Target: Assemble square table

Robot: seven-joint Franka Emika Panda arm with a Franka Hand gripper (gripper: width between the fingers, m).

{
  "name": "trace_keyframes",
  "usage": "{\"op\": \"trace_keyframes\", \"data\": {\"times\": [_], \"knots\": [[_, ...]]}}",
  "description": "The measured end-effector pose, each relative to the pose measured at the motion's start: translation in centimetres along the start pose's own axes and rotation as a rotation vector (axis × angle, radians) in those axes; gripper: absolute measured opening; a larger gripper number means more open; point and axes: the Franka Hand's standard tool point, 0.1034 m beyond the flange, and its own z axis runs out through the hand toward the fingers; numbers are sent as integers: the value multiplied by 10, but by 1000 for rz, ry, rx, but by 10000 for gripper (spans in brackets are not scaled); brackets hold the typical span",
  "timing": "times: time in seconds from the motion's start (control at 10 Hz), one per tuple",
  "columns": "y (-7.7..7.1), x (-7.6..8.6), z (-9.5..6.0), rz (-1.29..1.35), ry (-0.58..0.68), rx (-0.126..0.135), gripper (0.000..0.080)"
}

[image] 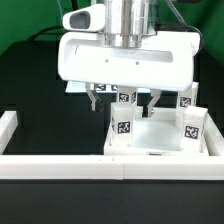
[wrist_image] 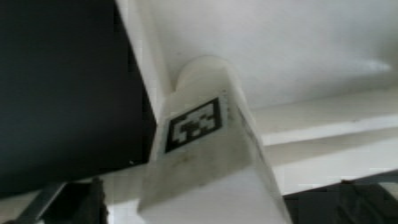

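The square table's white top [image: 155,135] lies on the black table, with white tagged legs standing on its corners. One leg [image: 124,125] stands at the near corner on the exterior view's left, another [image: 191,124] at the near right, and a third [image: 185,100] behind that one. My gripper [image: 125,100] hangs over the near left corner, its dark fingers [image: 95,98] open on either side of the leg [image: 126,96] there. In the wrist view that tagged leg [wrist_image: 199,125] rises between the open jaws of the gripper [wrist_image: 205,205], with a gap beside it, over the top [wrist_image: 302,60].
A long white border rail [image: 100,166] runs along the front, and another rail [image: 8,126] stands at the exterior view's left. Black table surface [wrist_image: 63,90] lies beside the top.
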Motion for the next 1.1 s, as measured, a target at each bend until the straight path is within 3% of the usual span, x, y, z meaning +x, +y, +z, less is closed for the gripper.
{"op": "trace_keyframes", "data": {"times": [0.5,0.7,0.8,0.9,1.1], "knots": [[3,1,0,-298,1,-30,649],[3,1,0,-293,1,-30,395],[3,1,0,-293,1,-30,395],[3,2,0,-276,2,-29,292],[3,2,0,-244,2,-29,292]]}}
